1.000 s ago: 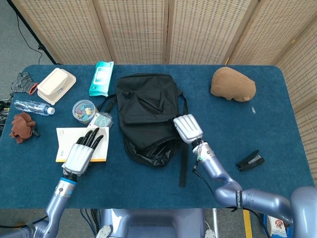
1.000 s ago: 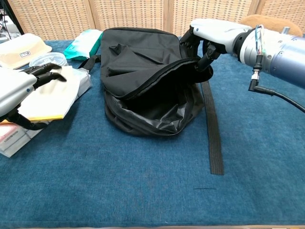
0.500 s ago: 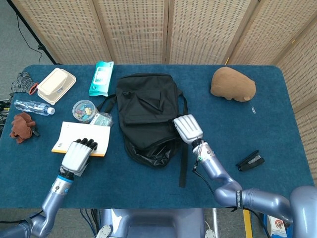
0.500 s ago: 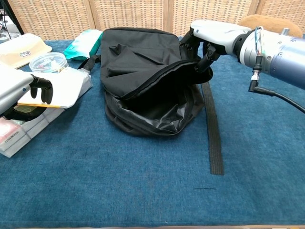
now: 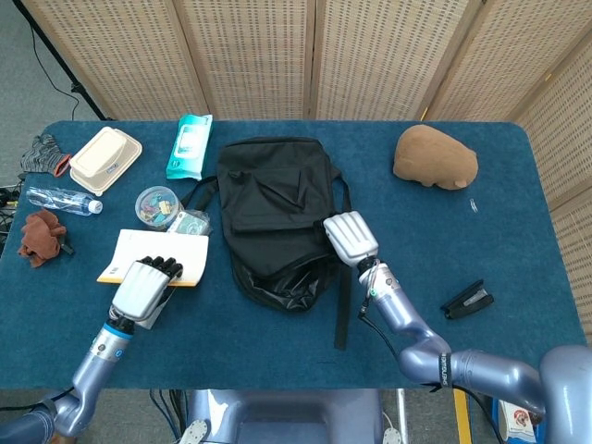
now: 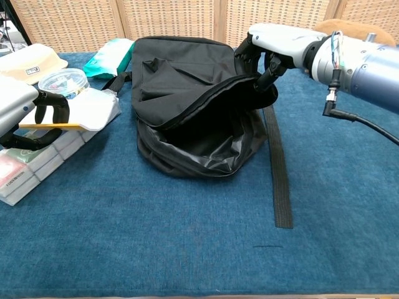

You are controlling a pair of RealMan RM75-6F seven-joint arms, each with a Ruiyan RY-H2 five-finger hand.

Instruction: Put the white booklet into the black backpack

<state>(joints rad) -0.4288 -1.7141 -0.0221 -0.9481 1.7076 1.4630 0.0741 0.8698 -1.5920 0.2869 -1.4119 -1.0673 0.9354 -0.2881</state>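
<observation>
The black backpack (image 5: 277, 208) lies mid-table with its mouth gaping toward me (image 6: 199, 137). My right hand (image 5: 350, 239) grips the upper rim of that mouth at its right corner and holds it raised (image 6: 269, 48). The white booklet (image 5: 159, 251) with a yellow edge lies left of the backpack. My left hand (image 5: 143, 289) curls its fingers over the booklet's near edge and grips it. In the chest view the booklet (image 6: 87, 107) is lifted roughly level, a little off the table, in the left hand (image 6: 28, 112).
Behind the booklet sit a round clear container (image 5: 157, 205) and a teal wipes pack (image 5: 190, 145). A beige food box (image 5: 104, 159), a water bottle (image 5: 60, 200) and a brown cloth (image 5: 42, 236) lie far left. A brown plush (image 5: 435, 157) is back right. The backpack strap (image 6: 278, 168) trails forward.
The left hand went from lying flat on the booklet to curling around its near edge and raising it slightly. The right hand and backpack have stayed put.
</observation>
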